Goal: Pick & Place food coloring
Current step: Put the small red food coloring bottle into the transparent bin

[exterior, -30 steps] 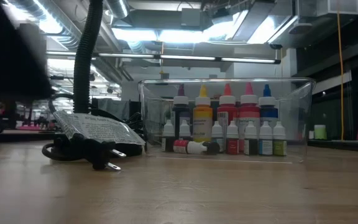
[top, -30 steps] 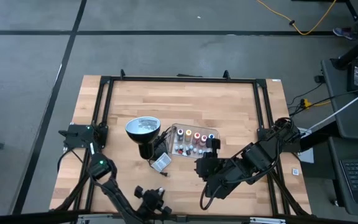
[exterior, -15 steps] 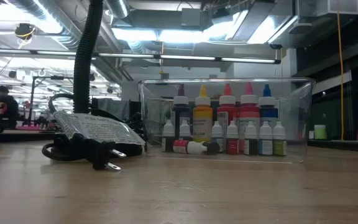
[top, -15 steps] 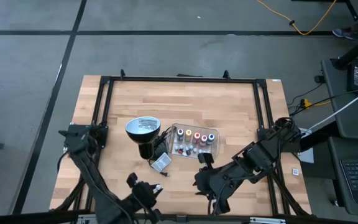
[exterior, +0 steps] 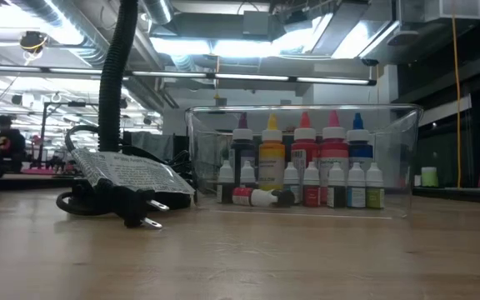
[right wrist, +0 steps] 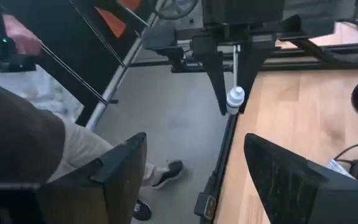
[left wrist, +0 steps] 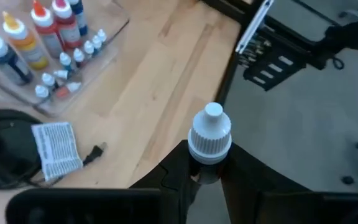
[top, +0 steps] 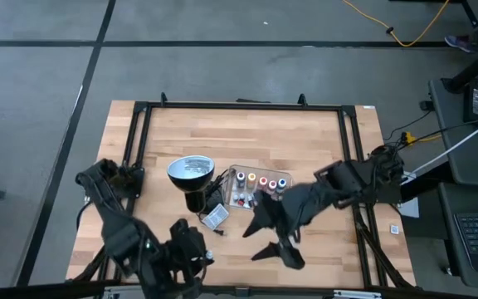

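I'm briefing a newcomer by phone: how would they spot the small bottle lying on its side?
Find the clear plastic tray beside the black lamp on the table. Along its front stands a row of tiny white-capped bottles. At that row's lamp-side end, one red-bodied bottle lies flat, the only one not upright.

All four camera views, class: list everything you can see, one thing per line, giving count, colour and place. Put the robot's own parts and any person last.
Tray: one, clear plastic, mid-table.
Tall food coloring bottles: five, dark, yellow, two red, blue, back row in the tray.
Small food coloring bottles: about eight, white-capped, in front of them; one lying down.
Held bottle: one, white-capped, in the left gripper.
Lamp: one, black with a silvery head, beside the tray.
Plug: one, black, with a tagged cord.
Table: one, wooden, black-framed.
Left gripper: at the table's near edge.
Right gripper: open, near the tray.
People: at least two, off the table.
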Controlling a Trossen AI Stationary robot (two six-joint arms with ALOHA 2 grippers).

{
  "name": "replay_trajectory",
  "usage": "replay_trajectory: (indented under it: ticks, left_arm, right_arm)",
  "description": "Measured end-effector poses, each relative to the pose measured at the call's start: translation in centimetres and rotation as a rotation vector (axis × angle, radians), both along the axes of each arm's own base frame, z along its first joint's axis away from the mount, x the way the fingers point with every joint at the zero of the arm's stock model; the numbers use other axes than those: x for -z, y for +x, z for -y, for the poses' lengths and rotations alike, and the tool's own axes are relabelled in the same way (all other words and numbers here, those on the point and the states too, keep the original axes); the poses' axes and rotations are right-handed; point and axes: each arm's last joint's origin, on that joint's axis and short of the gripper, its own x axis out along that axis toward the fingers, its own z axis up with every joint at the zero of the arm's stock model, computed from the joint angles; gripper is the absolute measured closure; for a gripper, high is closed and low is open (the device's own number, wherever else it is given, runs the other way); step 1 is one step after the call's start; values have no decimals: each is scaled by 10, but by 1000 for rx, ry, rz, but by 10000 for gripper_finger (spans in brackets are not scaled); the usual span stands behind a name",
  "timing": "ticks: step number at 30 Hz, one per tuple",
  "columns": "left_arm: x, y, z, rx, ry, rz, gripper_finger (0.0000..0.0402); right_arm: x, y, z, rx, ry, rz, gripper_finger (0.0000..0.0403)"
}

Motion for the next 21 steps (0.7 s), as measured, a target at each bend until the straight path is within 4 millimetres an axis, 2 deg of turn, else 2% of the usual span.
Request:
replay_trajectory:
  ticks: [11,17,21]
  left_arm:
    - [-42,-2,-48,104,-133,0,338]
    - [-72,-18,-87,171,-286,-11,338]
    - [-90,-38,-123,186,-369,-33,338]
  right_arm:
    - [-23,5,45,38,78,92,138]
    - [-38,5,77,104,81,187,138]
    - [-46,10,100,169,95,255,138]
